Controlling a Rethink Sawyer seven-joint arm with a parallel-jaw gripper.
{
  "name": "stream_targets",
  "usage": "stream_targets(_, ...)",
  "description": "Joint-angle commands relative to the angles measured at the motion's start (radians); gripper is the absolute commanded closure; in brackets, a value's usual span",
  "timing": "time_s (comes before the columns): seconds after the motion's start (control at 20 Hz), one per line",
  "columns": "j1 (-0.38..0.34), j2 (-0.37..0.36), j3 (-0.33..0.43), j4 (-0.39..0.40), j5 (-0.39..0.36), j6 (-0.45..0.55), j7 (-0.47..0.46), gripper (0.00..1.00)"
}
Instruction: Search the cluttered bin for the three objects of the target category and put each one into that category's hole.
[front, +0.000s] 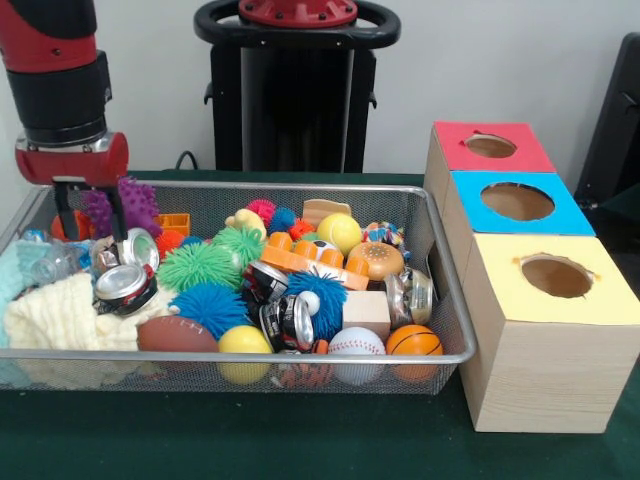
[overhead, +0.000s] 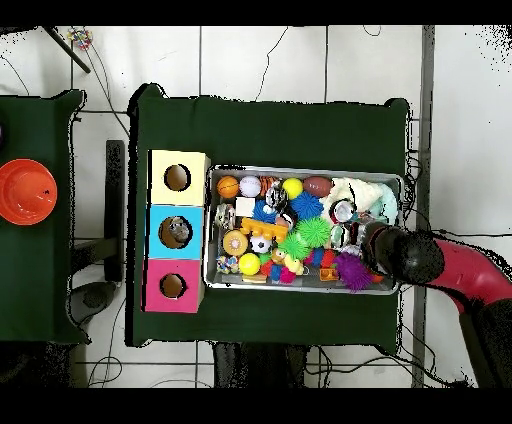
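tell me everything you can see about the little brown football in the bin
The toy football is small and brown with a white stripe near one end, and looks like smooth foam or rubber. It lies on its side along the near wall of the wire mesh bin in the front view. The cream knitted cloth lies against its one end, the yellow ball against the other, and a blue spiky ball sits just behind it. Nothing grips it; the gripper hangs well away.
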Motion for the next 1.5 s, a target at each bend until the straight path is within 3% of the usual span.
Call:
stream_targets(0.05, -0.007, 0.015, -0.005, 0.096, -0.122, -0.132, -0.051, 0.00)
stream_targets(0.45, -0.020, 0.006, -0.006, 0.087, -0.203, -0.188, -0.066, 0.00)
stream_targets(1.05, -0.017, -0.018, 0.004, 0.085, -0.184, -0.092, -0.089, 0.00)
stream_targets(1.25, 0.020, -0.016, -0.034, 0.058, -0.198, -0.107, -0.040, 0.00)
stream_targets(1.5, 0.026, -0.023, -0.061, 0.036, -0.225, -0.123, -0.042, 0.00)
